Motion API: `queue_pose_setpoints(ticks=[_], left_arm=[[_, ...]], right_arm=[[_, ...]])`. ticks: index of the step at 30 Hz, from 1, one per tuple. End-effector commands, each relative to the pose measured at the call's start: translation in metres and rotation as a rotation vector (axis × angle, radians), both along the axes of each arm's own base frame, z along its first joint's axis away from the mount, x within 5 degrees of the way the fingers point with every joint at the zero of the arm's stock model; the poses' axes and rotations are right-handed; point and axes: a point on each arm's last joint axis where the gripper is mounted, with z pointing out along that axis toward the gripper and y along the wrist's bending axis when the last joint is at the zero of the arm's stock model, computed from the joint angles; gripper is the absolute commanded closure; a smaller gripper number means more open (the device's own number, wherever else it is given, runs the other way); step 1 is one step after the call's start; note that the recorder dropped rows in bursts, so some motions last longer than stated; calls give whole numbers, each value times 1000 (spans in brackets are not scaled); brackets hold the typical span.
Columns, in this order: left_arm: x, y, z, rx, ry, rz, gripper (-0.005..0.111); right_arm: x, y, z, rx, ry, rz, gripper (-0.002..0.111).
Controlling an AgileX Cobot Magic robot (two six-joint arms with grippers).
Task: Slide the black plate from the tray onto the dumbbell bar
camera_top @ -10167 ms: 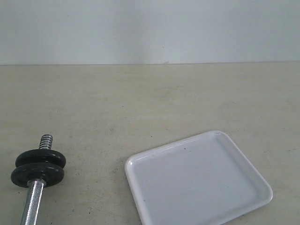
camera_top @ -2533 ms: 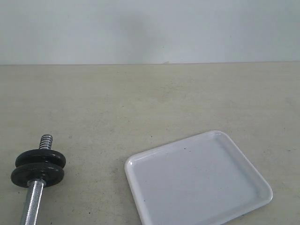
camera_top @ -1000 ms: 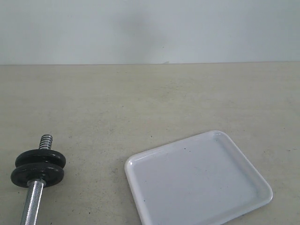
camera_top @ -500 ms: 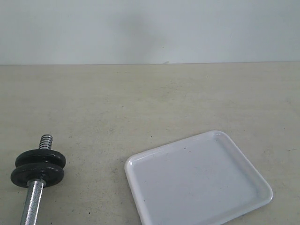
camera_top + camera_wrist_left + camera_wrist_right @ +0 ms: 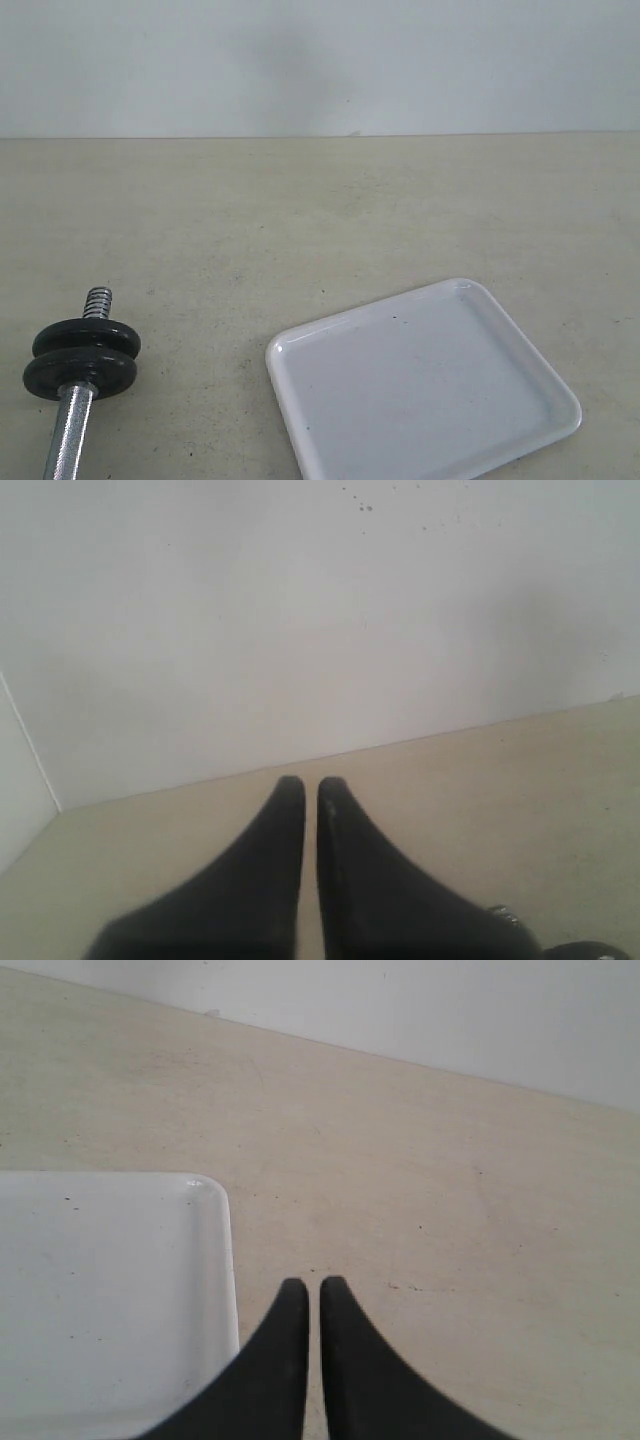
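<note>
The white tray (image 5: 420, 390) lies at the front right of the table and holds nothing. At the front left lies the dumbbell bar (image 5: 70, 435), its threaded end (image 5: 98, 300) pointing away. Two black discs (image 5: 84, 342) sit side by side on the bar just below the thread. I cannot tell which of them is the black plate. Neither gripper shows in the exterior view. My left gripper (image 5: 311, 783) is shut and empty above the table, with a disc's edge (image 5: 590, 950) at the frame corner. My right gripper (image 5: 313, 1285) is shut and empty beside the tray (image 5: 100, 1290).
A pale wall (image 5: 320, 60) runs along the table's far edge. The beige tabletop (image 5: 320, 210) stretches between the bar, the tray and the wall.
</note>
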Motion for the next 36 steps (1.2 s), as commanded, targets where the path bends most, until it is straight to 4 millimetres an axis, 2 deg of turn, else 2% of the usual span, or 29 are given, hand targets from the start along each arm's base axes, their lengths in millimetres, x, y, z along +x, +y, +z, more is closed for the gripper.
queue_pose_setpoints(ticks=[1, 17, 27, 32, 36], left_arm=[[0, 1, -1, 210, 8, 17, 102], [-1, 7, 1, 243, 5, 87, 102], [-1, 5, 1, 241, 0, 44, 102], [-1, 4, 2, 100, -31, 18, 102], [-5, 4, 25, -6, -111, 14, 102]], right_arm=[[0, 0, 1, -2, -15, -4, 106], [0, 0, 1, -4, -16, -4, 106], [0, 0, 1, -4, -16, -4, 106], [0, 0, 1, -4, -16, -4, 106], [0, 0, 1, -4, -16, -4, 106]])
